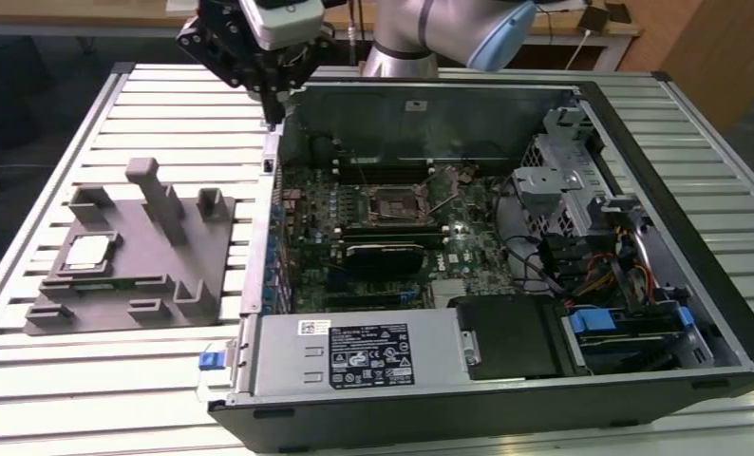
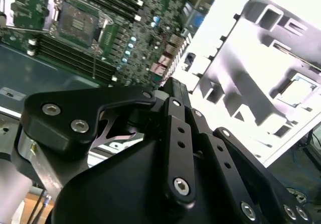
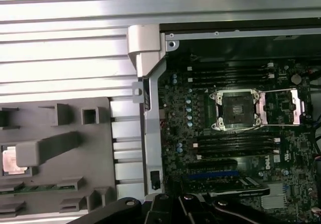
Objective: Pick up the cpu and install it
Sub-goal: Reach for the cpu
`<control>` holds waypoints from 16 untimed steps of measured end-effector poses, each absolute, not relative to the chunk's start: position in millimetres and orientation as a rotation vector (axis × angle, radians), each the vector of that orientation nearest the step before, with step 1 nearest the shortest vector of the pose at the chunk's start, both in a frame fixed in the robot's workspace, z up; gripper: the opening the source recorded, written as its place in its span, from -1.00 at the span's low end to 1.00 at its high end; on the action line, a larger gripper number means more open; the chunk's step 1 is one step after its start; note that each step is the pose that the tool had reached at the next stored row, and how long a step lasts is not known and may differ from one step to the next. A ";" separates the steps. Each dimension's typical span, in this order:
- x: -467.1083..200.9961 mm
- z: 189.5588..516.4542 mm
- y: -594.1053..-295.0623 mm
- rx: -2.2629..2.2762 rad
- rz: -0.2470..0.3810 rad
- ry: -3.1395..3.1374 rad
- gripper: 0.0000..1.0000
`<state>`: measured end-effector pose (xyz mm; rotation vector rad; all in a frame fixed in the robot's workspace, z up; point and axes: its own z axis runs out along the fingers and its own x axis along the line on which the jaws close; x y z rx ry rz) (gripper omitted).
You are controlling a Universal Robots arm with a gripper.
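The cpu is a small pale square chip lying flat in a recess of the grey holder block, on the exterior view's left. It appears in the second wrist view as the cpu, and in the first wrist view as the cpu, partly behind a grey post. My gripper hangs above the back left corner of the open computer case, well away from the chip. Its fingers look shut with nothing between them. The motherboard socket stands open and bare, with its metal frame flipped aside.
The holder block has several upright posts around the chip. The case wall rises between block and motherboard. Drive cages and cables fill the case's right side, and a power supply sits at its front. The slatted metal table carries everything.
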<state>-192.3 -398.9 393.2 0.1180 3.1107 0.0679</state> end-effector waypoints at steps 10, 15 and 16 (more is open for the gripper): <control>-224.0 393.1 -398.9 0.119 0.068 3.110 -0.79; -239.4 393.1 -398.9 0.119 0.068 3.110 -0.79; -242.6 393.0 -398.9 0.119 0.068 3.110 -0.79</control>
